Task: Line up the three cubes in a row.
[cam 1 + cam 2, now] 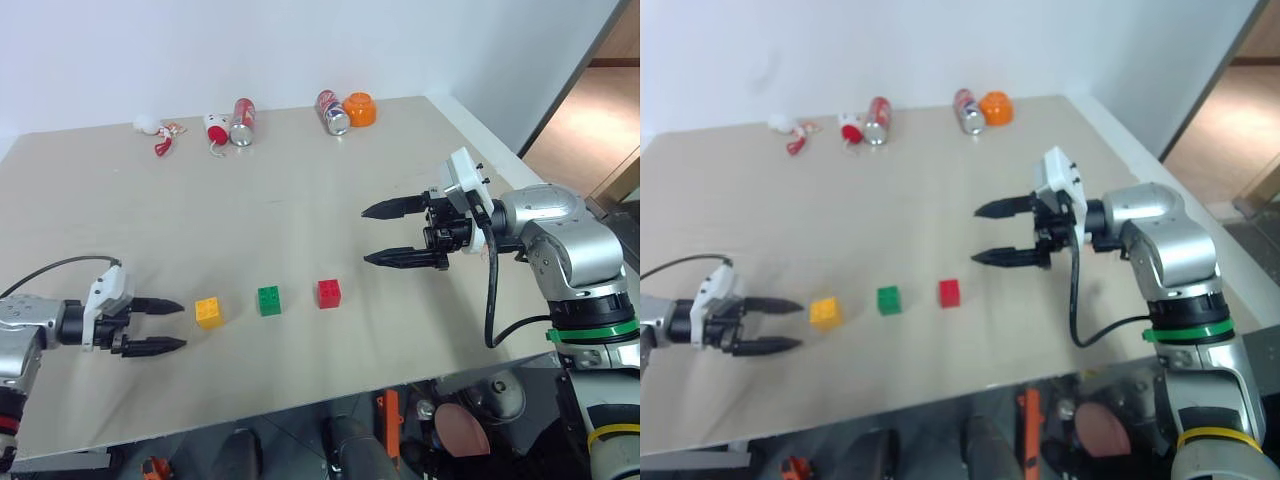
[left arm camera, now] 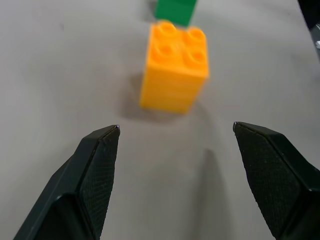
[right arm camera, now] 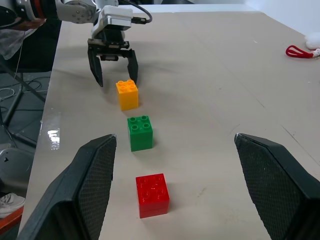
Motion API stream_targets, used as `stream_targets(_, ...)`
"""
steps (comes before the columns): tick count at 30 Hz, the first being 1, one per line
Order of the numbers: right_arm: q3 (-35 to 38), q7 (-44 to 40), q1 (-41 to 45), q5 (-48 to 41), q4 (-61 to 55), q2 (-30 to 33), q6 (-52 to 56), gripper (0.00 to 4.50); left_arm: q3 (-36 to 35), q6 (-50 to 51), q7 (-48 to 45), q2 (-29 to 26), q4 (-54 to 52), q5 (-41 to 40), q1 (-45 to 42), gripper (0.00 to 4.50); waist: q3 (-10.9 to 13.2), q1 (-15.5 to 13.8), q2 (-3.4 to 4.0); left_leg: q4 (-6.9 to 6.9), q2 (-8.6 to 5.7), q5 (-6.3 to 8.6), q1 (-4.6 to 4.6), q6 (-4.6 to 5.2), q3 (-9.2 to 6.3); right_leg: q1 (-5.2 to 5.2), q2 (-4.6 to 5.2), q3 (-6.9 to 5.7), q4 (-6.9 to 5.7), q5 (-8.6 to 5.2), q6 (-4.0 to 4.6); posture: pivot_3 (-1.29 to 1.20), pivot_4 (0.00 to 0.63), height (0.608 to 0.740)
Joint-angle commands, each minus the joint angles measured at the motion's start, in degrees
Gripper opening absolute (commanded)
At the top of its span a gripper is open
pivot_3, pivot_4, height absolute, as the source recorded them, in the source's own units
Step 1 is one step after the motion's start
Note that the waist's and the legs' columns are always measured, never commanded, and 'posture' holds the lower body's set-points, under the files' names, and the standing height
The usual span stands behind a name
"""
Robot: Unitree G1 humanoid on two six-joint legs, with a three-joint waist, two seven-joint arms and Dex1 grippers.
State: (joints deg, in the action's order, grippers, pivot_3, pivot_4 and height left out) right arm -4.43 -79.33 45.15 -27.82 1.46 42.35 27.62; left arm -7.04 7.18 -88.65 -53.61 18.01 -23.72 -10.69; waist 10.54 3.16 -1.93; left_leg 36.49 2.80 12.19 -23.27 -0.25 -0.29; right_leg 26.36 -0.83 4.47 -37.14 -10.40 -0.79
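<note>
We see the left gripper (image 1: 171, 326) low over the table, its two black fingers spread apart and holding nothing. Just beside its fingertips stands the small yellow-orange plastic cube with studs on top (image 1: 208, 312), not touched by them. In the left wrist view this cube is blurred, and the green studded plastic cube (image 2: 174, 10) behind it is cut off by the edge. From the head we see the green cube between the yellow-orange one and the red studded plastic cube (image 1: 329, 293), all three in one row with gaps, near the front edge of the beige table (image 1: 300, 190). The right gripper (image 1: 380, 235) hangs above the table, released and empty, well apart from the red cube. Its wrist view shows the whole row.
</note>
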Motion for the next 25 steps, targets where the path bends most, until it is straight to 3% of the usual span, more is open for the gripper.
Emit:
stream_targets(1, 0.90, -0.92, 1.90, -0.36, -0.60, 0.85, -0.23, 3.92, -4.58, 2.33, -1.80, -4.69, -3.69, -2.33, 2.25, 3.75, 0.00, -0.01, 0.00, 0.00, 0.01, 0.00, 0.00, 0.00, 0.00, 0.01, 0.00, -0.01, 0.00, -0.01, 0.01, 0.00, 0.150, 0.740)
stream_targets(4, 1.28, -1.64, 1.43, 0.25, 0.15, 2.21, -0.59, 3.92, -8.38, 5.79, -0.28, -7.07, -4.63, -4.19, 3.09, 3.75, 0.01, -0.03, 0.01, 0.00, 0.05, 0.00, 0.00, 0.00, 0.00, 0.02, 0.00, -0.07, 0.00, -0.05, 0.08, 0.00, 0.150, 0.740)
stream_targets(8, 3.86, 1.15, 0.12, 0.97, 2.11, 3.35, -1.68, 3.92, -15.53, 10.71, 9.15, -6.16, -5.06, -6.85, 0.63, 3.75, 0.02, -0.15, 0.01, 0.01, 0.05, 0.00, 0.01, 0.00, 0.01, 0.01, 0.02, -0.08, 0.00, -0.07, 0.11, 0.00, 0.150, 0.740)
stream_targets(12, 10.13, 13.41, -6.35, 2.47, 1.12, 1.54, -2.24, 3.92, -24.58, 16.29, 31.57, 2.49, -9.17, -10.85, -5.06, 3.75, 0.00, -0.54, -0.04, 0.04, 0.04, -0.01, 0.01, -0.01, -0.03, -0.08, 0.03, -0.13, 0.00, -0.04, 0.06, 0.00, 0.150, 0.740)
stream_targets(16, 16.87, 27.54, -14.05, 2.38, -3.86, -2.80, 0.28, 3.92, -28.63, 19.79, 49.65, 11.63, -19.45, -10.62, -4.03, 3.75, -0.02, -0.53, -0.12, 0.06, -0.02, 0.02, 0.04, -0.11, -0.01, -0.18, 0.11, -0.09, -0.05, 0.17, -0.29, 0.00, 0.150, 0.740)
stream_targets(20, 20.61, 39.58, -23.39, 1.47, -12.74, -9.17, 3.68, 3.92, -28.06, 23.12, 58.20, 20.22, -29.59, -13.72, 0.53, 3.75, -0.04, -0.37, -0.13, -0.01, -0.03, 0.04, 0.05, -0.17, 0.01, -0.13, 0.09, 0.04, -0.06, 0.19, -0.34, 0.00, 0.150, 0.740)
stream_targets(25, 20.14, 49.20, -27.73, 3.63, -15.50, -15.63, 2.87, 3.92, -25.36, 23.40, 62.57, 25.40, -32.38, -14.21, 2.07, 3.75, -0.03, -0.38, -0.14, 0.06, -0.02, -0.09, 0.16, -0.43, -0.04, -0.19, -0.01, 0.07, -0.08, 0.30, -0.28, 0.00, 0.150, 0.740)
